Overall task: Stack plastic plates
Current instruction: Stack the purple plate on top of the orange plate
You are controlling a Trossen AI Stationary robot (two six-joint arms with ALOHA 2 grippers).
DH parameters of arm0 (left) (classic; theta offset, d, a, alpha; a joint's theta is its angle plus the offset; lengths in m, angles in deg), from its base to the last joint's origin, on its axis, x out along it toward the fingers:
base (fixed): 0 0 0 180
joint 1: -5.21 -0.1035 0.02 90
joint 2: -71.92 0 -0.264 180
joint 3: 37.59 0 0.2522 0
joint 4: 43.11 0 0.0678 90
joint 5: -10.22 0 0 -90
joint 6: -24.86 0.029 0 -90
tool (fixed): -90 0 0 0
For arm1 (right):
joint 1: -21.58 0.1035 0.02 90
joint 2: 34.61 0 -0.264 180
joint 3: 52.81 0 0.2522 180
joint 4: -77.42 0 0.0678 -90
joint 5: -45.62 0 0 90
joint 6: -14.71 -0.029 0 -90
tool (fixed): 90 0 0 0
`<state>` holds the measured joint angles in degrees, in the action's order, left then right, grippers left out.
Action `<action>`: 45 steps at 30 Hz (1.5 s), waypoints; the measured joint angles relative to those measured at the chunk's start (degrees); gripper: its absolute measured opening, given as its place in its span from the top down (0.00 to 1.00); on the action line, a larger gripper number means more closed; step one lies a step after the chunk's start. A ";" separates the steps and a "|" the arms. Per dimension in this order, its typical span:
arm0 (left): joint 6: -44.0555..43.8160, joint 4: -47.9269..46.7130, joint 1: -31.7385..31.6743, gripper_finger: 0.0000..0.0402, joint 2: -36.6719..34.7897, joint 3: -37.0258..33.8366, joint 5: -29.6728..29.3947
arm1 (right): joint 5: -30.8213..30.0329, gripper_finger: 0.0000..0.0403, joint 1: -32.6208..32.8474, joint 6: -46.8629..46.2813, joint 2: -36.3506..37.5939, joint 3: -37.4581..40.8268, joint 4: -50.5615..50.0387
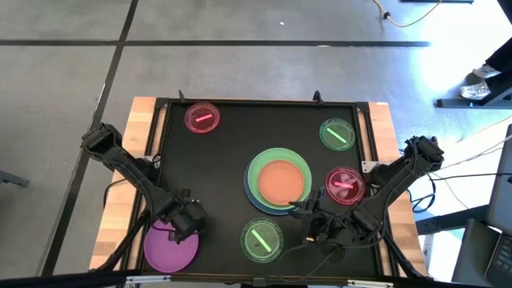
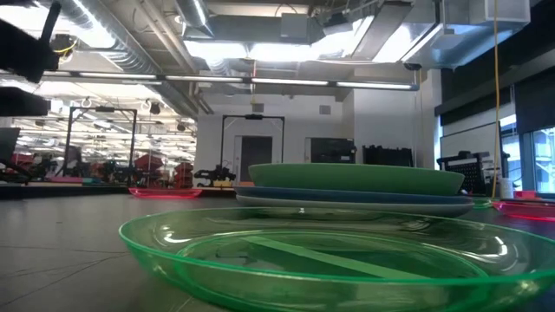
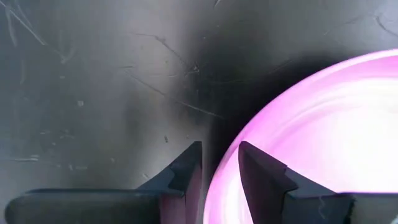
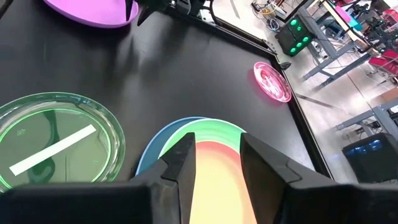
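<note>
A stack [image 1: 279, 182] stands mid-table: an orange plate [image 4: 217, 180] on a light green one [image 2: 355, 178], over blue-grey and white plates. My right gripper [image 4: 217, 155] is open, above the stack's near-right rim [image 1: 308, 212]. The purple plate [image 3: 323, 124] sits at the near-left corner [image 1: 170, 246], with my left gripper [image 3: 219, 165] open around its rim. Small striped plates lie flat on the mat: pink [image 1: 202, 118], green [image 1: 338, 134], pink-red [image 1: 346, 186] and green [image 1: 262, 238]. My left gripper straddles the purple plate's rim [image 3: 214, 186] on its far-right side, one finger inside the plate and one outside. The fingers come from above, pointing down. The plate's far-right side looks raised off the mat, with a dark shadow beside it; its other side is out of frame.
A raised black frame [image 1: 157, 144] borders the dark mat, with wooden table strips outside it. The near small green plate [image 2: 329, 260] lies between the stack and the near edge. Bare mat [image 1: 208, 176] lies left of the stack.
</note>
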<state>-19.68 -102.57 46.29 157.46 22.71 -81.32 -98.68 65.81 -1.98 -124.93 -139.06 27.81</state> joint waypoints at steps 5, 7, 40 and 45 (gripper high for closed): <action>-0.13 2.64 0.00 0.75 0.00 -1.63 0.01 | 0.00 0.71 -0.02 0.00 0.00 0.00 0.00; -0.09 4.03 -0.01 0.75 0.00 -2.48 0.48 | 0.00 0.71 -0.02 0.00 0.00 0.00 0.00; 4.49 5.30 -4.56 0.98 -2.16 3.99 0.94 | -0.02 0.71 -0.11 0.37 -1.33 0.02 0.01; 8.31 4.17 -6.78 0.98 -3.32 8.77 -2.75 | -0.04 0.71 -0.11 0.31 -1.33 0.02 0.06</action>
<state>-11.36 -98.40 39.51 154.14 31.48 -84.07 -98.72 65.70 -1.67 -126.27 -139.03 27.86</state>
